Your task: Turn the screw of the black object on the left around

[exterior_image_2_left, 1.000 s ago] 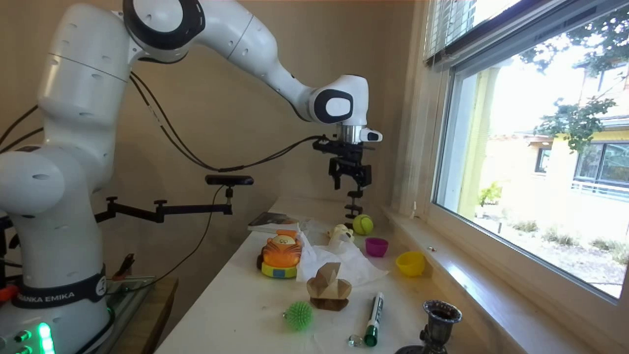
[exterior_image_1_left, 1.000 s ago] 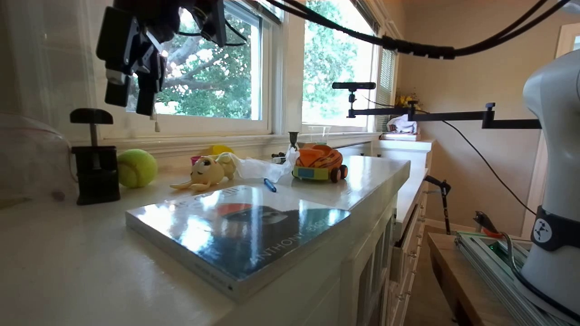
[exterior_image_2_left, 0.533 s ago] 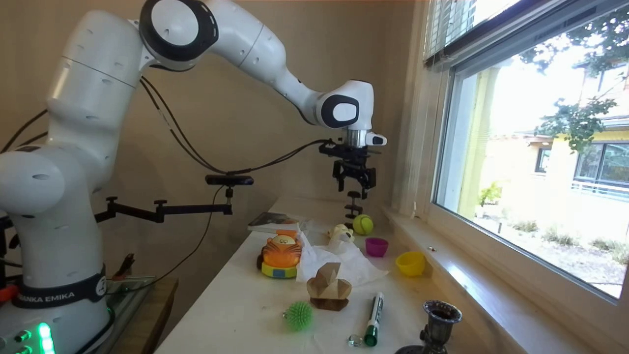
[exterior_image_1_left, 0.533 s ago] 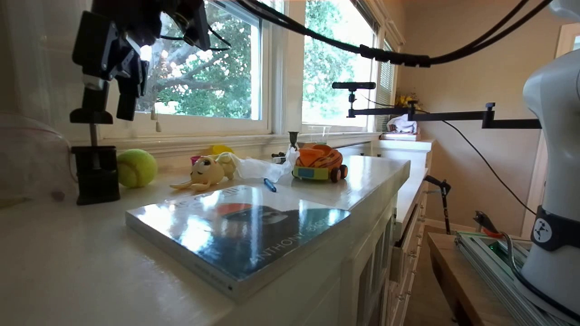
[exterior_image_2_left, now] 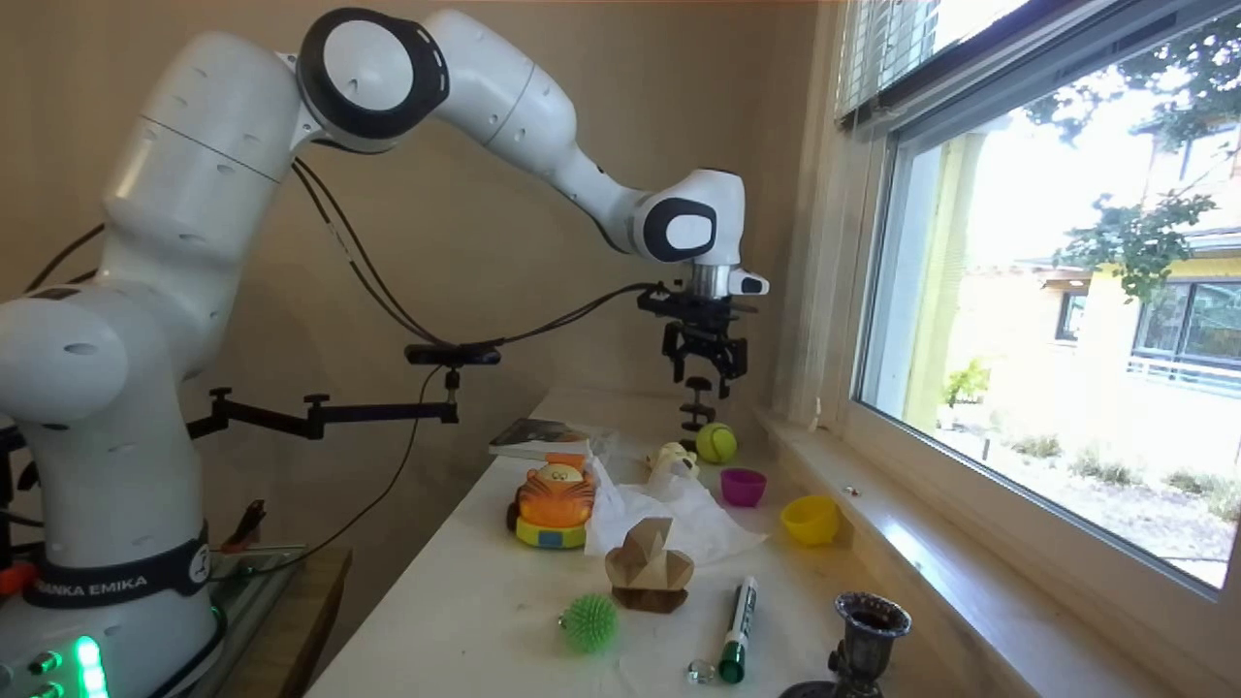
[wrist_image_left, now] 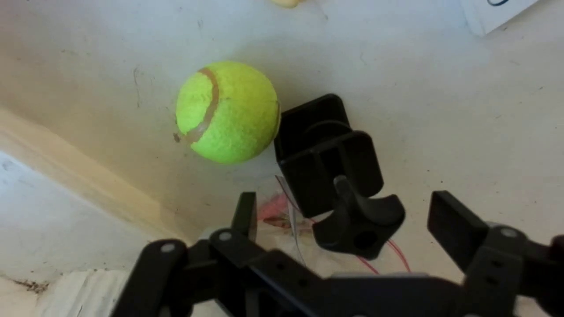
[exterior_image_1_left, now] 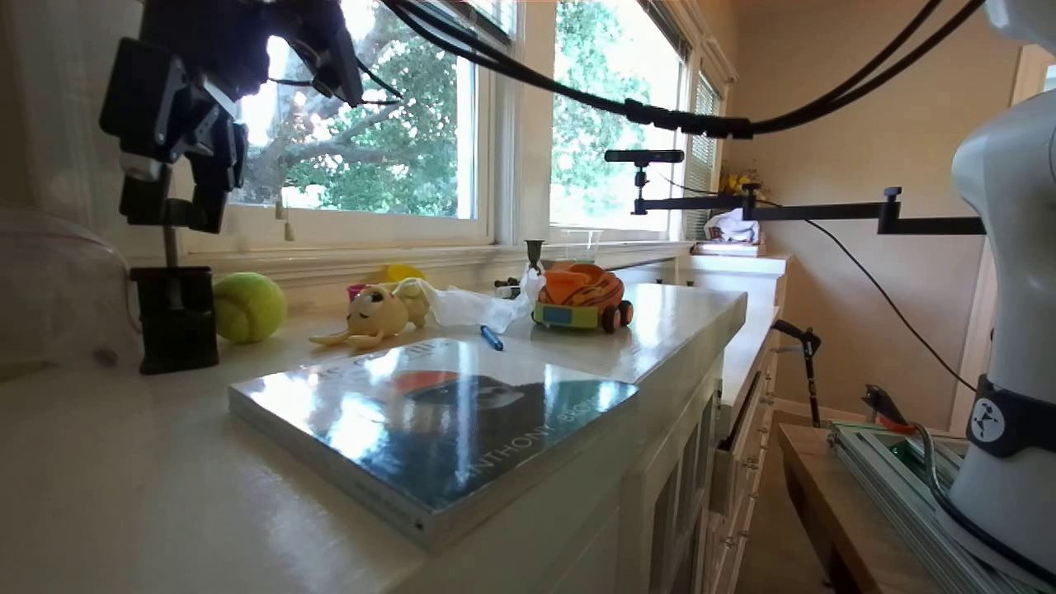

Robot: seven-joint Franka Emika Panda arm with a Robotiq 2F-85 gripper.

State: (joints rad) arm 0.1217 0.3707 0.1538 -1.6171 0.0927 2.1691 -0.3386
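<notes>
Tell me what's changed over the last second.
In an exterior view, the gripper moved down and rightward; in the wrist view, its open fingers flank the screw. Nothing was grasped or released. The black clamp, tennis ball and book stayed put.

Daylight from washed-out windows, white glare on the book.

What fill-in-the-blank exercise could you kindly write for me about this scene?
In the wrist view, gaps on both sides of the screw show that the tool is ____.
The clamp-like object beside the tennis ball is ____ in colour.
In an exterior view, the purple cup stands closer to the tennis ball than the ____ cup.
The spiky ball is ____ in colour.
Missing words: open; black; yellow; green.
</notes>
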